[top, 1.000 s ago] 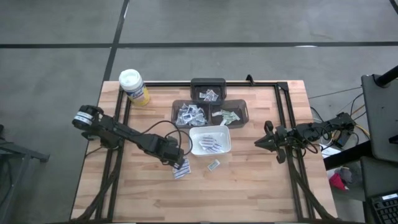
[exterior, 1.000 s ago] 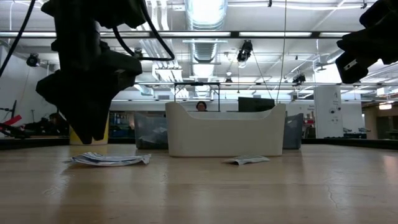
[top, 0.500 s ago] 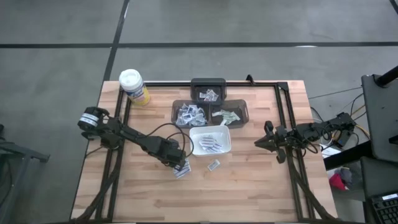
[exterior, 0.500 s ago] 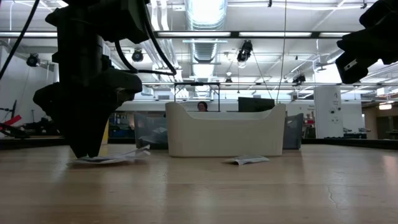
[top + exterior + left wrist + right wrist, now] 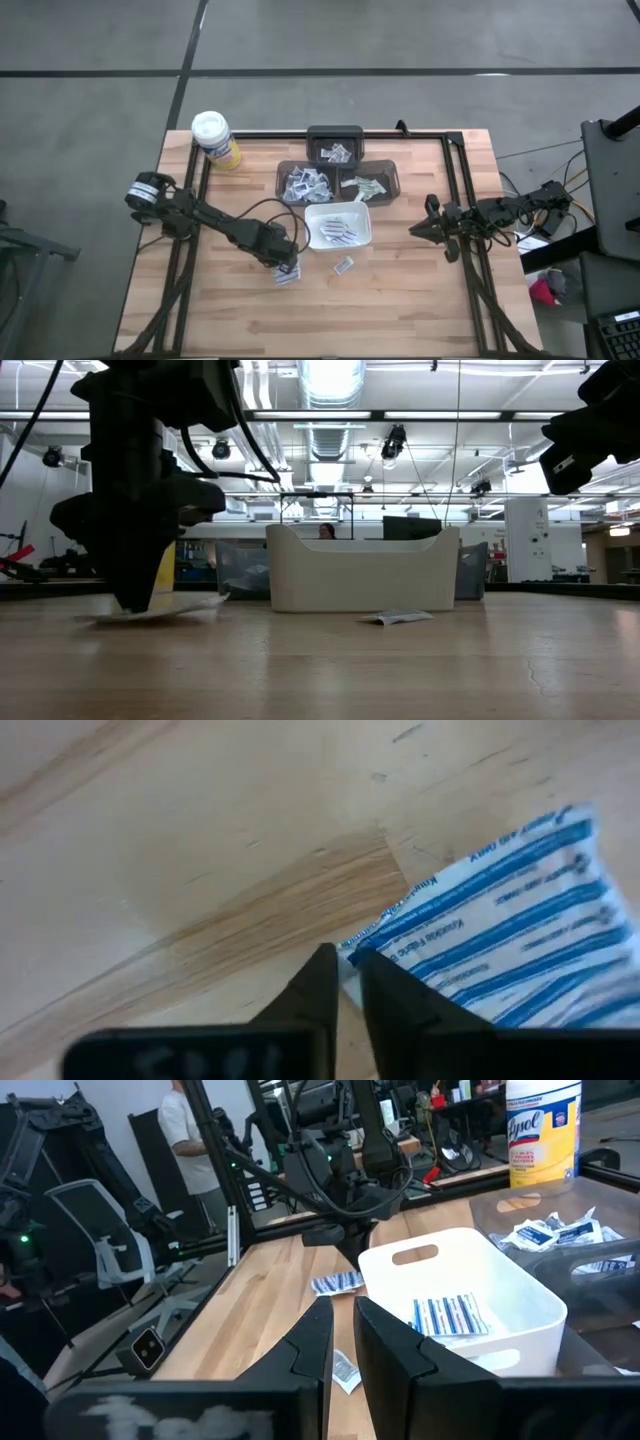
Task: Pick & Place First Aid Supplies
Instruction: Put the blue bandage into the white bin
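Observation:
A white packet with blue stripes [image 5: 500, 935] lies on the wooden table [image 5: 400, 310], left of centre [image 5: 288, 275]. My left gripper [image 5: 284, 262] stands over it, pointing down, shut on its edge. A second small packet [image 5: 343, 266] lies flat on the wood just near of the white tray [image 5: 361, 242], which holds more striped packets [image 5: 447, 1316]. My right gripper [image 5: 343, 1342] waits shut and level at the table's right side [image 5: 415, 231], touching nothing. My left gripper pinches the packet's edge [image 5: 362, 946] between its two fingers, which come from above and point down. The packet lies on the table [image 5: 150, 611], its far end a little raised.
Three dark bins [image 5: 335, 145], [image 5: 305, 182], [image 5: 370, 183] with packets stand beyond the tray. A yellow canister with a white lid [image 5: 215, 140] sits at the far left corner. A black frame rail [image 5: 330, 133] runs along the far edge. Bare wood lies toward the near edge.
My left gripper has gone down onto the striped packet. The packet has slid a little toward the table's left under the fingers.

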You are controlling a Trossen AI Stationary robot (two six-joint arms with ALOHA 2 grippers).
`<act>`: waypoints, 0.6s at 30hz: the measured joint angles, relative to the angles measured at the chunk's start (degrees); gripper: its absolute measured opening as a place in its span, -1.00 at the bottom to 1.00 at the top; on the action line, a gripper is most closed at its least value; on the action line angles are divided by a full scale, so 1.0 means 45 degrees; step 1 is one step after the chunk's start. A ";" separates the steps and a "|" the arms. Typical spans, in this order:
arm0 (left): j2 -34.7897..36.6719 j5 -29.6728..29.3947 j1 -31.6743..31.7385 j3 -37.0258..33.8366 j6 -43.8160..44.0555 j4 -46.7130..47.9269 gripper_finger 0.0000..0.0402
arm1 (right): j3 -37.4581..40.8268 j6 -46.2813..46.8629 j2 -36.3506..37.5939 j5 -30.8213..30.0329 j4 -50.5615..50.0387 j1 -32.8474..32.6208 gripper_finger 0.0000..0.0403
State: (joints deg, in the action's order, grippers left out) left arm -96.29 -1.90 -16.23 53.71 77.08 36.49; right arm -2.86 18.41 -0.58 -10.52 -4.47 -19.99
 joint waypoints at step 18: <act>0.0291 -0.1031 0.0015 0.0243 -0.0230 0.0029 -1.00 | 0.0002 0.0000 0.0010 -0.0005 -0.0002 0.0001 -0.79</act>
State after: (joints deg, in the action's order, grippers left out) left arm -94.98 -6.54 -16.16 54.81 76.04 36.62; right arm -2.85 18.41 -0.54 -10.55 -4.48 -19.98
